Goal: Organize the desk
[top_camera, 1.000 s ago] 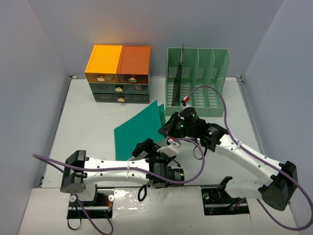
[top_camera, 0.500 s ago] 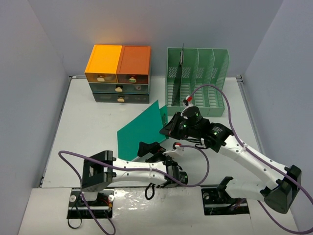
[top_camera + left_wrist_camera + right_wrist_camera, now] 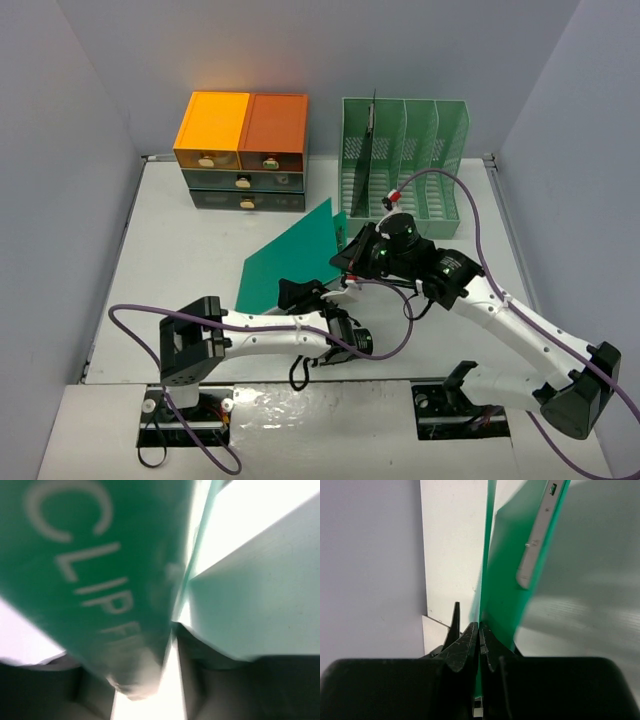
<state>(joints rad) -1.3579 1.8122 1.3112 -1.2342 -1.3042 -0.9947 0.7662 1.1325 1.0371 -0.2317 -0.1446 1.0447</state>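
Desk point(image 3: 170, 250) tidying is centring on a green folder point(image 3: 290, 262), which is lying tilted near the middle of the white top, just in front of the drawers and to the left of the rack. The desk itself is filling the floor of the grey-walled booth, from the arm bases to the far wall.

The right gripper point(image 3: 479, 639) is pinching the folder's thin right edge, with its fingers pressed together and the sheet running straight up between them. The left gripper point(image 3: 298, 293) is sitting at the folder's near edge. Its wrist view is blurred, with green cover and white lettering crowding the lens, so I cannot tell whether it is gripping or only touching.

The folder is looking light, thin and smooth (probably plastic covers, so likely slippery under hard pads). It is appearing stiff enough to hold a plane but flexible enough to bow or fan open if it is taken by one corner. A pale clip bar point(image 3: 537, 540) is showing on the inner face, which is likely adding a little weight on that side.

The best hold is probably a deep pinch on an edge, close to the spine or clip side, where the covers are staying together. A second support along the near edge is seeming sensible while the folder is being stood upright for a rack slot.
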